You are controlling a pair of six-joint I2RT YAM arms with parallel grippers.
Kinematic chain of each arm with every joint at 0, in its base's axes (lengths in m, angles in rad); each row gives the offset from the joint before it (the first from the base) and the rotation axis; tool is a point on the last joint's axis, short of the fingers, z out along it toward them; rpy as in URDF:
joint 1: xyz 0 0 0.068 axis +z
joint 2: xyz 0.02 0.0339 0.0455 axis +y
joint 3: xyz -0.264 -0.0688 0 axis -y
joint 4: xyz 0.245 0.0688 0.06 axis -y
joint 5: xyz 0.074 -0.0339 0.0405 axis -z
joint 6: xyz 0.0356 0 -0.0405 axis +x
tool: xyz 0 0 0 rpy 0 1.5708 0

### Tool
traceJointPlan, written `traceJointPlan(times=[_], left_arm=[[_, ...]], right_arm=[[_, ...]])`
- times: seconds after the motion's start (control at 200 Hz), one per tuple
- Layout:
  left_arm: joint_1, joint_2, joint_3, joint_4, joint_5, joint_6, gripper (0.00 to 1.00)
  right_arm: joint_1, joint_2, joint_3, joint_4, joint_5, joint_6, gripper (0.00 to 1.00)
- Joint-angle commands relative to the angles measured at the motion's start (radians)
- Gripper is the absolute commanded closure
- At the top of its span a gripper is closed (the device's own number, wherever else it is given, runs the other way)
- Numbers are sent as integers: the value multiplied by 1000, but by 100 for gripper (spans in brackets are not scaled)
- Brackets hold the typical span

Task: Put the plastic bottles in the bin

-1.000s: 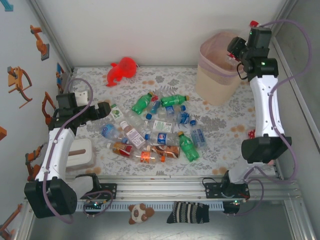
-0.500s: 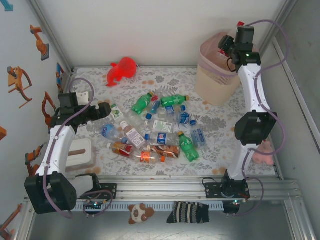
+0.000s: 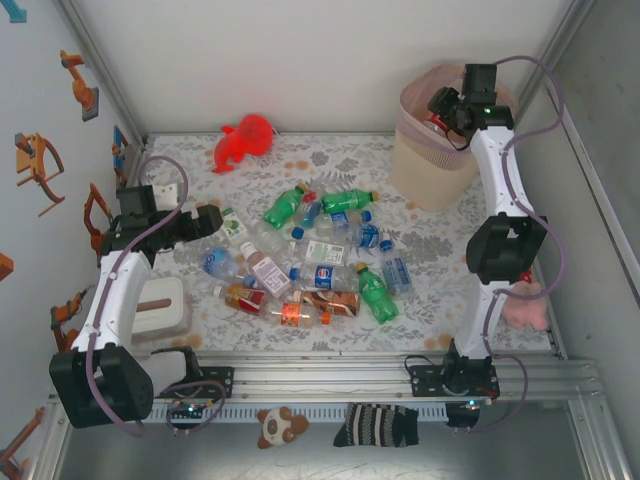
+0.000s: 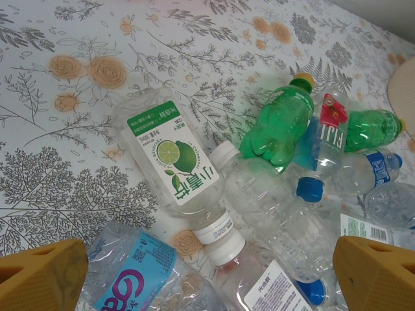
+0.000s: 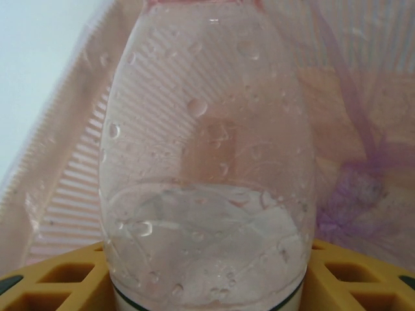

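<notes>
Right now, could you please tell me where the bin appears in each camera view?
Top external: bin at far right, under the right gripper.
Left wrist: probably the beige curve at the right edge.
Right wrist: its mesh wall behind the held clear bottle.
Shared landmark: green bottle nearest it.

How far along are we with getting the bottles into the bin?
Done: nothing I can confirm; the inside of the bin is hidden. In hand: the right gripper holds a clear bottle over the bin. Remaining: about fifteen bottles lie piled on the table; the left gripper hovers open at the pile's edge.
</notes>
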Motion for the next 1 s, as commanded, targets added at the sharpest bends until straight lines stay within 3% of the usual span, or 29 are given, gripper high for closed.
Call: traceJointPlan(times=[0.0, 0.816, 0.996], left_arm=[[5, 4, -4, -18, 11, 11, 3], [5, 20, 0, -24, 5, 14, 3], [5, 22, 0, -25, 5, 14, 3]], right_arm=[[-5, -57, 1, -70, 4, 18, 44], [-193, -45, 117, -324, -41, -203, 44], [-199, -25, 155, -375, 76, -262, 44]])
